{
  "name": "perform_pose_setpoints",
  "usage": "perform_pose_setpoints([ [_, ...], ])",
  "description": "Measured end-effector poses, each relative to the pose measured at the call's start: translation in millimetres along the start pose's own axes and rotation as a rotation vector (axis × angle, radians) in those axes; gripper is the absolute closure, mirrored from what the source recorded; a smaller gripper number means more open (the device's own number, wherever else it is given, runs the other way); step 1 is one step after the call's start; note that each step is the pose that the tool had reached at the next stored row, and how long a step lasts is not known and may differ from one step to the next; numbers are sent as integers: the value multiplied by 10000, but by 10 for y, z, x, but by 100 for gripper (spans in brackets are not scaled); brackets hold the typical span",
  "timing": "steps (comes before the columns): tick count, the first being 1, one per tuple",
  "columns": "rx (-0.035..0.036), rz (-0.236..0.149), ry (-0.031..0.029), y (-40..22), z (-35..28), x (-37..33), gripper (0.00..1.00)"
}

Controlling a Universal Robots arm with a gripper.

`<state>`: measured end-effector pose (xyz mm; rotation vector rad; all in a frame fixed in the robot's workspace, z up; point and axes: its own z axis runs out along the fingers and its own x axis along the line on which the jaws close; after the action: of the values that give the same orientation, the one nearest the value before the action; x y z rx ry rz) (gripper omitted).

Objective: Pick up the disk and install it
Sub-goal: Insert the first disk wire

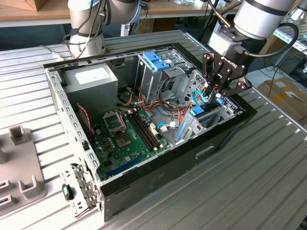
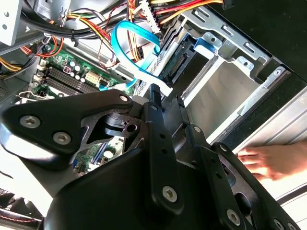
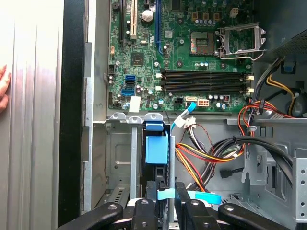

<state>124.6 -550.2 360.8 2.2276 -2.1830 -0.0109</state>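
— Black linkages crowd both wrist views. What are the jaws doing?

— They are down inside the drive bay [image 3: 117,163], at the corner of the computer case [image 1: 144,191] toward the exterior view's right. Whether they clamp anything or just sit alongside it, I cannot tell; the contact itself is hidden.

— And the disk?

— In the first wrist view the disk [image 3: 156,149] stands on edge in that bay, right in front of the jaws. Its light-blue carrier faces the camera, and a thin metal wall runs just beside it. So it is off the counter [image 1: 249,182] and within the case.

— Then the pick-up is done?

— I judge so, since the disk sits in the bay and not out on the counter. The install looks well along, but I cannot see whether the disk is fully seated; its lower part is lost in shadow.

— What lies around it?

— A thin blue cable [image 2: 129,52] loops just beside the bay, and bundled wires run past it. The green motherboard [image 3: 192,72] lies beyond. The blue latch [image 1: 156,60] atop the taller cage is well apart from the jaws.

— Anyone near?

— A person's hand [image 2: 268,163] rests on the ribbed counter just outside the case wall, near the bay but apart from the jaws.
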Motion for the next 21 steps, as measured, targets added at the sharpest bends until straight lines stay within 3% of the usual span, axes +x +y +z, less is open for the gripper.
perform_pose_setpoints([
  [7,0,-2,0,-10,0,0,70],
  [10,0,0,0,-50,-1,0,70],
  [12,0,0,0,-109,-1,-2,70],
  [21,0,1,0,-209,-3,-6,70],
])
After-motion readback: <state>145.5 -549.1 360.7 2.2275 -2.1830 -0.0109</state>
